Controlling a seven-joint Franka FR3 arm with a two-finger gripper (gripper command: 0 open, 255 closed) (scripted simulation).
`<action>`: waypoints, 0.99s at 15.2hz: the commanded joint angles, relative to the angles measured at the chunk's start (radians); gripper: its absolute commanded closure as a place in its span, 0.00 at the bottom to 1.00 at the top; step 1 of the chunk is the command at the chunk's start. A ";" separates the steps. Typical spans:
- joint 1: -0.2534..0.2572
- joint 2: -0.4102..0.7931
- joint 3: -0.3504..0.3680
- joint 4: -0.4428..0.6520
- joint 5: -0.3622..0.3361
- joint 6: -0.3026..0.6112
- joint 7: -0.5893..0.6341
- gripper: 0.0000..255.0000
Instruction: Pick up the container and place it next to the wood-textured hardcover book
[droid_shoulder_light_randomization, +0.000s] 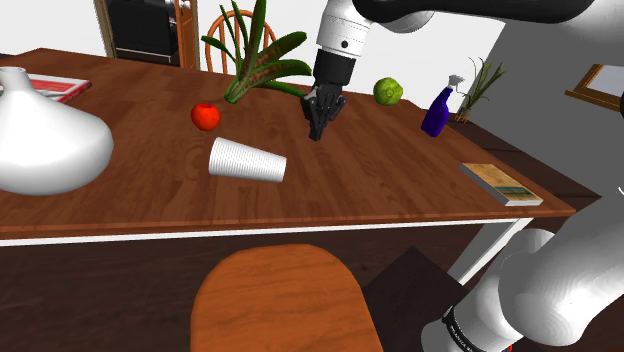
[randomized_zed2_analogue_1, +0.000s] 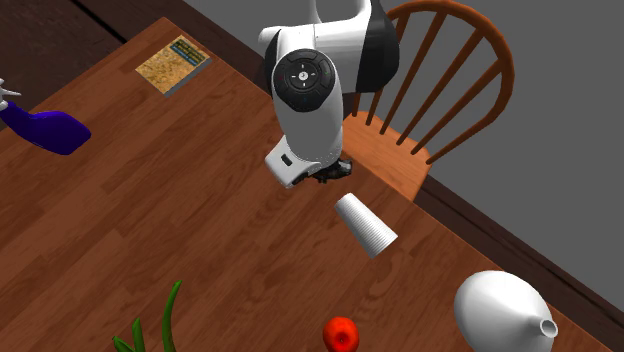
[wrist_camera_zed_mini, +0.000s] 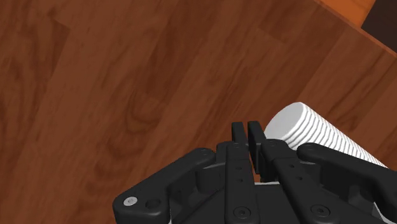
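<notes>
on the table the cup lies on its side, with the tomato behind it in the shoulder view. the book lies well apart toward that view's right, the spray bottle behind it.

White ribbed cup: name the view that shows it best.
The shoulder view: the white ribbed cup lies whole on its side on the table, with the book in the same picture. The second exterior view shows it whole, from above. The wrist view catches part of it beside the gripper.
</notes>
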 joint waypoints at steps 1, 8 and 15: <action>0.000 0.000 0.000 0.000 0.000 0.000 0.000 1.00; 0.025 0.031 0.007 -0.009 -0.010 0.072 -0.163 0.00; 0.100 0.101 0.039 -0.052 -0.012 0.285 -0.650 0.00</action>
